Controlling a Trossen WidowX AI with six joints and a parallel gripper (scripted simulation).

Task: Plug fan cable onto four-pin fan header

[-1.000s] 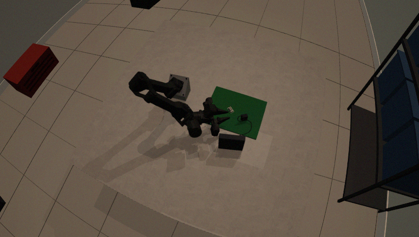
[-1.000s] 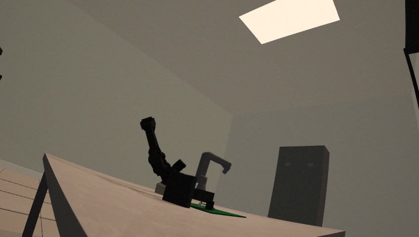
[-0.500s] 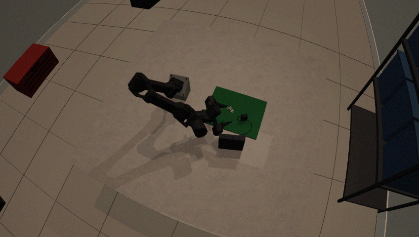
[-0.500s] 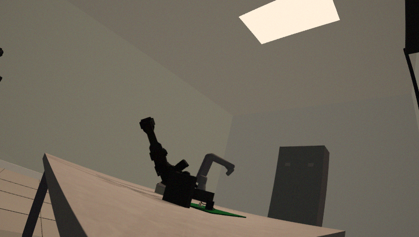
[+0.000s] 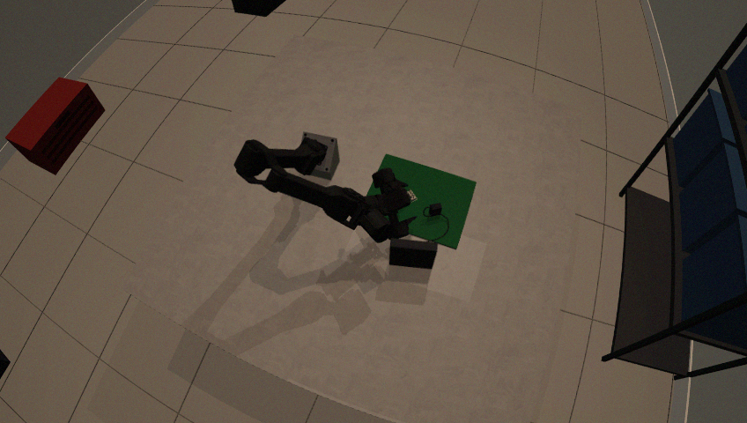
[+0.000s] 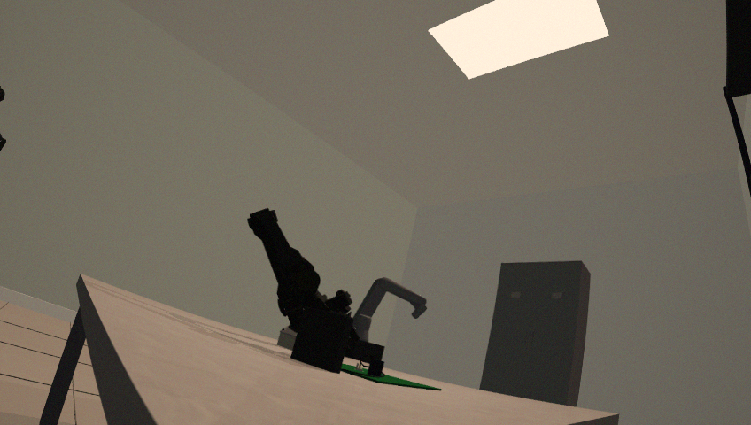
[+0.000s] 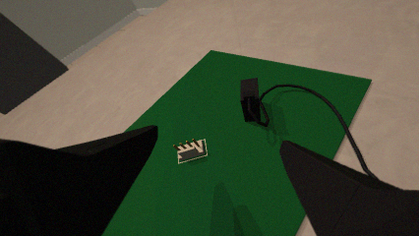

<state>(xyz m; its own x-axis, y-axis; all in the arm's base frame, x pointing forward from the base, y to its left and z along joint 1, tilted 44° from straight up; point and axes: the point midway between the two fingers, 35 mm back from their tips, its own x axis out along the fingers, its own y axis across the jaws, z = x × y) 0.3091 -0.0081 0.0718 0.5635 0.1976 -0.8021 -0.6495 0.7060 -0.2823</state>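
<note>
The black plug (image 5: 435, 209) (image 6: 375, 366) (image 7: 252, 100) stands upright at the green board (image 5: 445, 181) (image 6: 414, 384) (image 7: 187, 103), away from the header; whether its underside rests flat is unclear. The four-pin header (image 5: 412, 196) (image 7: 192, 152) has bare pins and a white outline around it. The black cable (image 5: 448, 225) (image 7: 331, 103) loops from the plug toward the board's edge. My gripper (image 5: 411, 201) (image 7: 219, 139) is wide open and empty. In the wrist view the header shows between the fingers, left of centre, and the plug lies beyond the fingertips.
A black box, seemingly the fan (image 5: 412, 256) (image 6: 320, 343), stands at the board's edge beside my gripper. A grey second arm (image 6: 387, 287) and a dark cabinet (image 6: 535, 331) are behind in the exterior view. A rack with blue bins (image 5: 707, 209) stands far right.
</note>
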